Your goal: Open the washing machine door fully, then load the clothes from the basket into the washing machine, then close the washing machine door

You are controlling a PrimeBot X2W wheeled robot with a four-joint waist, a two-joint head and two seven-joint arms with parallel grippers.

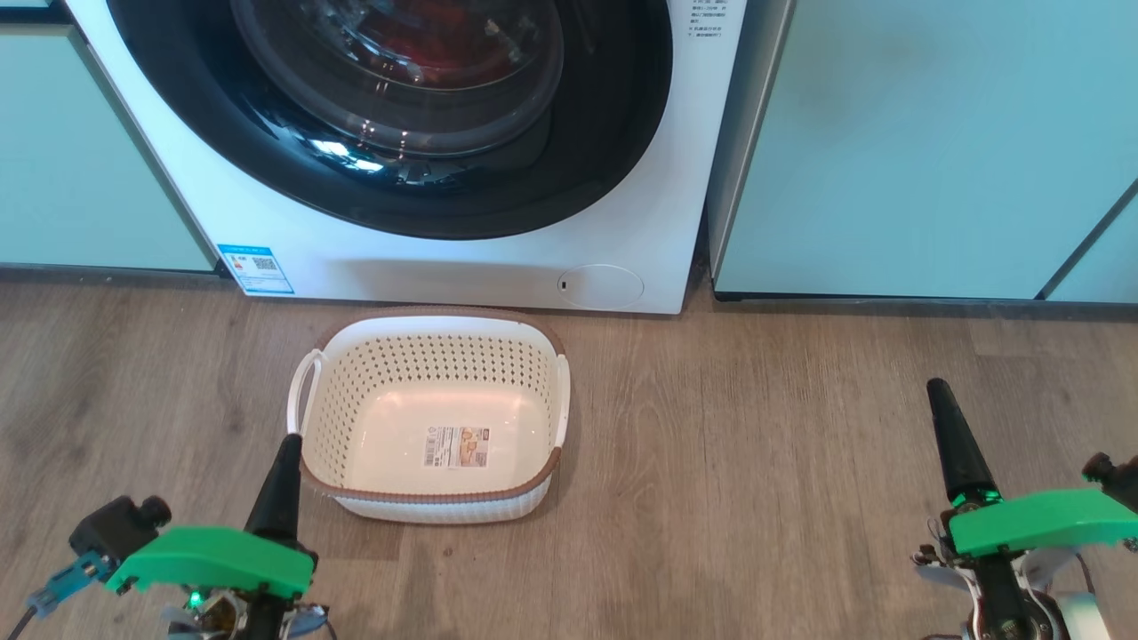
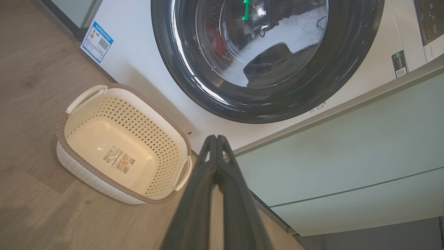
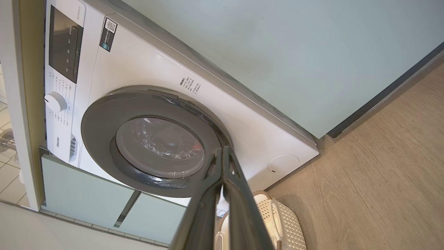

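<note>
The washing machine door [image 1: 391, 98] is shut, red clothes [image 1: 436, 49] behind its glass; the basket [image 1: 356, 400] stands empty before it.

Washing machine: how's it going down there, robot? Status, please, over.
Left pincer and right pincer shut, holding nothing. Washing machine door closed, red clothes behind its glass. Basket empty, on the floor before the machine.

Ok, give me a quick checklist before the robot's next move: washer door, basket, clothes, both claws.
1. Round black-rimmed glass washing machine door looks shut: ok.
2. Door firmly latched: cannot tell.
3. Cream perforated plastic basket is empty: ok.
4. Red clothes show inside, behind the door: ok.
5. Left claw shut, holding nothing: ok.
6. Right claw shut, holding nothing: ok.
</note>
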